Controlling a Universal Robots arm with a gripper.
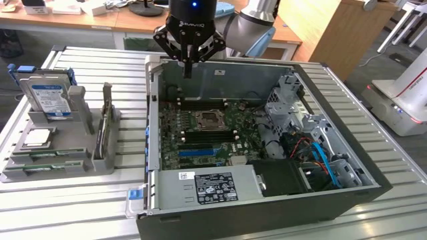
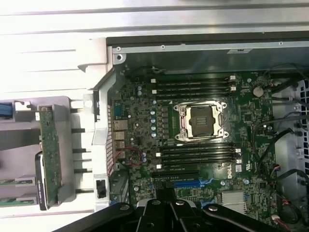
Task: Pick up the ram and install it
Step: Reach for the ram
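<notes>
The ram point(image 1: 104, 125) is a thin green stick standing on edge in a slot of the grey holder point(image 1: 60, 167), at the exterior view's left, beside the open computer case point(image 1: 267, 215). In the wrist view the ram point(image 2: 49, 154) lies outside the case wall. My gripper point(image 1: 189, 70) hangs shut over the far part of the case, above the motherboard point(image 1: 200, 145), with nothing between its fingers. Its black linkages point(image 2: 166, 212) show in the wrist view. Long black memory slots point(image 2: 200, 154) flank the empty processor socket point(image 2: 200, 121).
The holder also carries a blue-labelled hard drive point(image 1: 50, 97) and a square silver processor chip point(image 1: 39, 137). Inside the case are a power supply point(image 1: 213, 187), a drive cage point(image 1: 283, 100) and blue and orange cables point(image 1: 320, 155). The case rests on a slatted metal table point(image 1: 67, 210).
</notes>
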